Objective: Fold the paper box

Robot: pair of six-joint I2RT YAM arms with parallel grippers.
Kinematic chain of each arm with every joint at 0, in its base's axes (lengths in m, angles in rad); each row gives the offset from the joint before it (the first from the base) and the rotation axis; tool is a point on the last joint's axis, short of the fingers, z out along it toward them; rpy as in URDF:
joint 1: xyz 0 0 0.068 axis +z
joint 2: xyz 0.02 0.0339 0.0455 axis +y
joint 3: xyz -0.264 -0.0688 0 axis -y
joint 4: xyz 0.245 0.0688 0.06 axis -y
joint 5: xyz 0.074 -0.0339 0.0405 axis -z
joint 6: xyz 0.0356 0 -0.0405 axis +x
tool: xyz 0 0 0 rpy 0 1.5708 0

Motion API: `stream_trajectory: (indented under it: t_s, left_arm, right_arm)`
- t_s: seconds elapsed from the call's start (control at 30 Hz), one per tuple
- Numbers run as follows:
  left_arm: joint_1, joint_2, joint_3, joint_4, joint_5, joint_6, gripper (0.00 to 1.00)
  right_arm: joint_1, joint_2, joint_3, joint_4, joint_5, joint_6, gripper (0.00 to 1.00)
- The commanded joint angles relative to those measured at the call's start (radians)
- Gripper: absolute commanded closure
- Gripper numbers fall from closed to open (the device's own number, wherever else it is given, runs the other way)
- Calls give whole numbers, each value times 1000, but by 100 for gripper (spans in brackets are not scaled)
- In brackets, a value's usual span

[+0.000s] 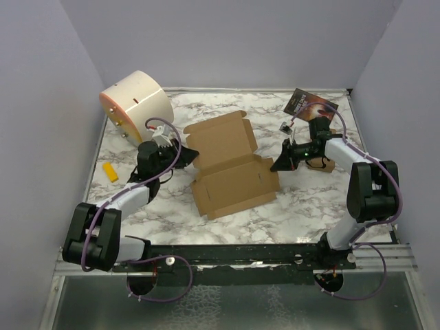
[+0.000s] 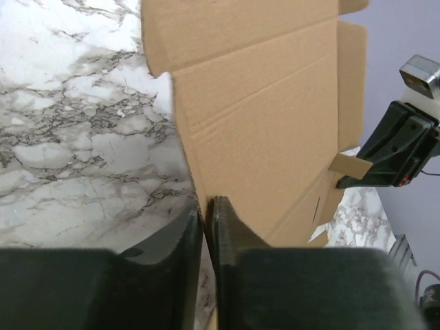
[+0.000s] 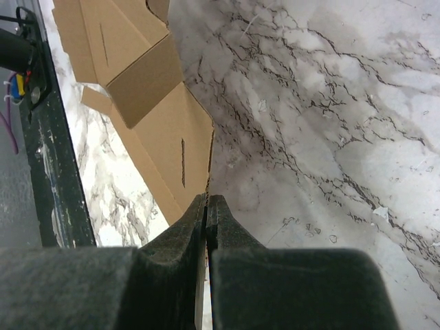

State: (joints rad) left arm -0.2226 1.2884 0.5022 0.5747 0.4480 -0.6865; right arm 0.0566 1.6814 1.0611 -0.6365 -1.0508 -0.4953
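The paper box (image 1: 230, 165) is a brown die-cut cardboard sheet in the middle of the marble table, its far lid panel raised and its flaps loose. My left gripper (image 1: 185, 155) is shut on the box's left edge. In the left wrist view the jaws (image 2: 206, 204) pinch the thin cardboard wall (image 2: 261, 117). My right gripper (image 1: 281, 163) is shut on the box's right edge. In the right wrist view the jaws (image 3: 207, 200) clamp the edge of a slotted flap (image 3: 165, 137). The right gripper also shows in the left wrist view (image 2: 402, 144).
A cream cylinder (image 1: 137, 103) lies on its side at the back left. A small yellow piece (image 1: 111, 172) lies near the left edge. A dark printed booklet (image 1: 311, 106) is at the back right. A smaller brown box (image 1: 324, 163) sits under the right arm.
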Motion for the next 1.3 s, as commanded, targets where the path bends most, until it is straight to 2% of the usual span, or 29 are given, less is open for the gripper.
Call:
stream_trajectory:
  t_s: [0.0, 0.07, 0.13, 0.2, 0.43, 0.63, 0.67, 0.73, 0.87, 0.93, 0.97, 1.13, 1.2, 1.27]
  left_arm:
    - [2, 29, 48, 75, 55, 6, 95]
    - [1, 29, 50, 100, 75, 28, 100]
    - [0, 16, 53, 107, 90, 63, 100]
    - [-7, -2, 66, 92, 107, 123, 100]
    - [-31, -51, 186, -52, 185, 359, 100]
    - [-48, -38, 313, -197, 346, 527, 100]
    - [-55, -36, 325, -217, 353, 545, 100]
    - [-72, -39, 329, -219, 361, 565, 100]
    - [-91, -61, 292, -132, 387, 574, 100]
    - [-98, -56, 301, -127, 409, 583, 100]
    - [-101, -52, 319, -149, 424, 597, 100]
    - [-108, -29, 416, -313, 458, 709, 100]
    - [-107, -25, 429, -328, 469, 717, 100]
    - [-108, -23, 433, -329, 482, 717, 100]
  right_arm:
    - [-9, -31, 31, -19, -64, -31, 99]
    - [-12, -37, 33, -29, -79, -44, 99]
    - [-21, -45, 40, -43, -96, -60, 97]
    - [-36, -62, 50, -61, -128, -83, 89]
    - [-74, -207, 128, -176, -231, -237, 36]
    - [-72, -335, 235, -235, -335, -393, 8]
    - [-72, -352, 239, -212, -336, -388, 6]
    - [-72, -383, 219, -105, -331, -268, 4]
    - [-73, -413, 120, 78, -331, -97, 2]
    - [-73, -411, 93, 116, -318, -57, 1]
    - [-73, -402, 109, 90, -293, -65, 0]
    - [-81, -328, 368, -243, -229, -240, 0]
    - [-92, -330, 402, -237, -186, -195, 1]
    - [-101, -354, 369, -185, -140, -152, 1]
